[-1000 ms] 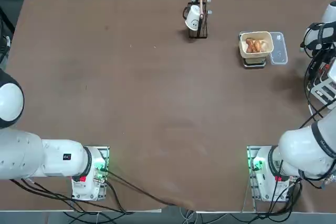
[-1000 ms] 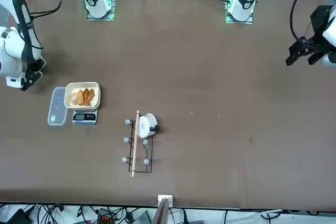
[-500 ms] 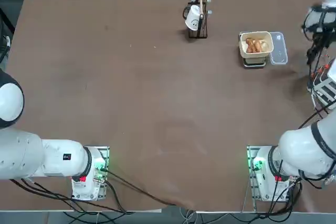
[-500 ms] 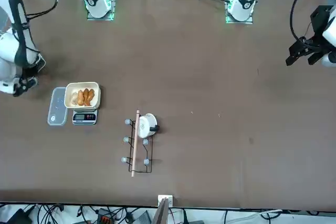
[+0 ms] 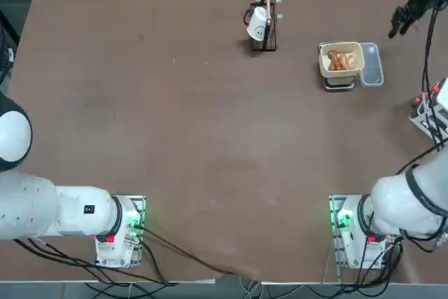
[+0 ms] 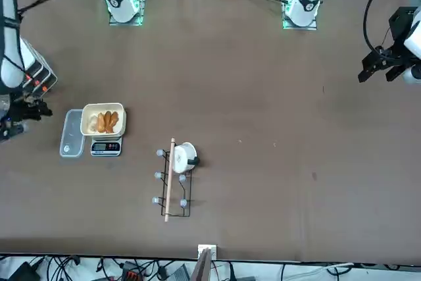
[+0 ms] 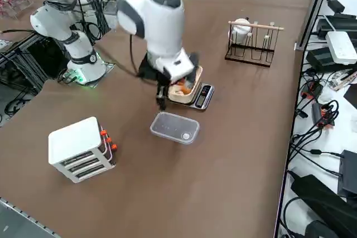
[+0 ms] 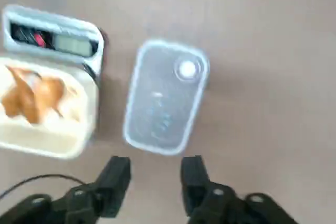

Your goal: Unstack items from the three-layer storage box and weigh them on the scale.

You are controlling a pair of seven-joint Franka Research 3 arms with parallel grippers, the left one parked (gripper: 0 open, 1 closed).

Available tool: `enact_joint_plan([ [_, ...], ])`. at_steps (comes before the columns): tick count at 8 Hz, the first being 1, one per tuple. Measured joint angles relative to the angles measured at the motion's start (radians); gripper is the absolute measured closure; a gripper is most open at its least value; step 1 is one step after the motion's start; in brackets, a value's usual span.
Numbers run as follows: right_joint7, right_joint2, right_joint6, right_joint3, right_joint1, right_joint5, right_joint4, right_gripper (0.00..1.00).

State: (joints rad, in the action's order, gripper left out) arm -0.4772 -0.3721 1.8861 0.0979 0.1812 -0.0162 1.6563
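Scale is sitting on the brown table, its cream tray holding several brown and tan items. Clear lid-like panel is lying flat just beside the tray, on its side away from the dark stand with the white cup.

Three-layer storage box is standing well apart from the scale, near the table edge on the robot's right, with red and orange bits on its front.

Right gripper is hanging above the table near the clear panel and the tray; wrist view is looking straight down on panel and scale. In the top view the gripper is showing at the far right corner of the table.

Scale's display is visible in the wrist view, but no digits or labels are readable.

The gripper's 2 fingers are standing parted with bare table showing in the gap. They are holding nothing and touching nothing.
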Motion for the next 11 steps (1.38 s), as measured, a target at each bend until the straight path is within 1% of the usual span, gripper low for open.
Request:
enact_joint_plan([
  [1, 0.070, 0.002, -0.037, -0.001, -0.030, 0.012, -0.056, 0.14],
  [2, 0.163, 0.006, -0.099, -0.002, -0.051, 0.052, -0.118, 0.00],
  [3, 0.268, 0.017, -0.156, -0.003, -0.071, 0.086, -0.170, 0.00],
  [4, 0.337, 0.040, -0.185, -0.006, -0.094, 0.092, -0.205, 0.00],
  [5, 0.366, 0.076, -0.217, -0.008, -0.118, 0.092, -0.217, 0.00],
  [6, 0.372, 0.122, -0.257, -0.009, -0.145, 0.084, -0.209, 0.00],
  [7, 0.379, 0.182, -0.270, -0.012, -0.173, 0.073, -0.169, 0.00],
  [8, 0.384, 0.250, -0.269, -0.036, -0.180, 0.061, -0.105, 0.00],
  [9, 0.393, 0.315, -0.244, -0.081, -0.170, 0.036, -0.028, 0.00],
  [10, 0.412, 0.372, -0.203, -0.111, -0.167, 0.017, 0.052, 0.00],
  [11, 0.432, 0.409, -0.192, -0.122, -0.167, 0.013, 0.105, 0.00],
])
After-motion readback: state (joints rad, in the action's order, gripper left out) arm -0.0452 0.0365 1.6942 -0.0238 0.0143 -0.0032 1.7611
